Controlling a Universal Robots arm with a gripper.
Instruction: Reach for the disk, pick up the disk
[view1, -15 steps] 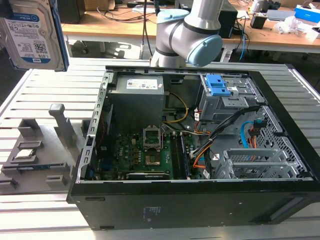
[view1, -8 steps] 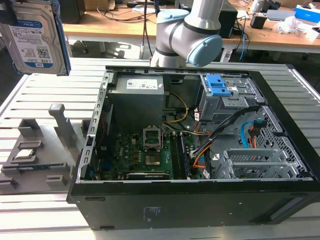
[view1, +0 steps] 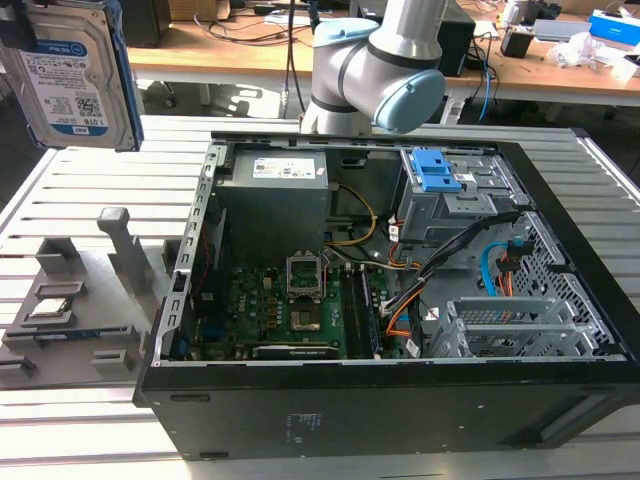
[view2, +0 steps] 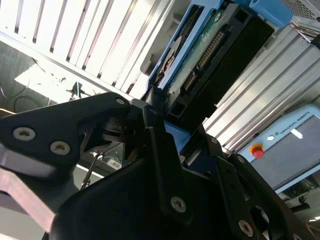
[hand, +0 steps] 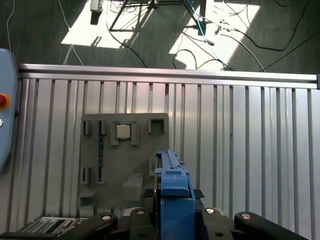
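Disk (view1: 68, 72) hangs high in the exterior view, at about ten o'clock from the open computer case (view1: 380, 400), well above the slatted table (view1: 90, 180). Its labelled face looks to the camera and its long axis is nearly upright, a little tilted. The grey fixture plate (view1: 80, 300) with the processor chip (view1: 50, 306) lies at about six o'clock from the disk.

In the second wrist view the gripper (view2: 162, 110) has its black fingers (view2: 155, 145) closed narrow on the blue bracket at one short end of the disk. The circuit-board side is seen. The long axis runs straight away from the claw, in line with the fingers, so the disk is not beside the claw but inside it.

In the first wrist view the disk is seen edge-on, standing out of the gripper's black body, with the table, the fixture plate and the chip far under it. I judge that the pick-up is done: the disk touches no surface.
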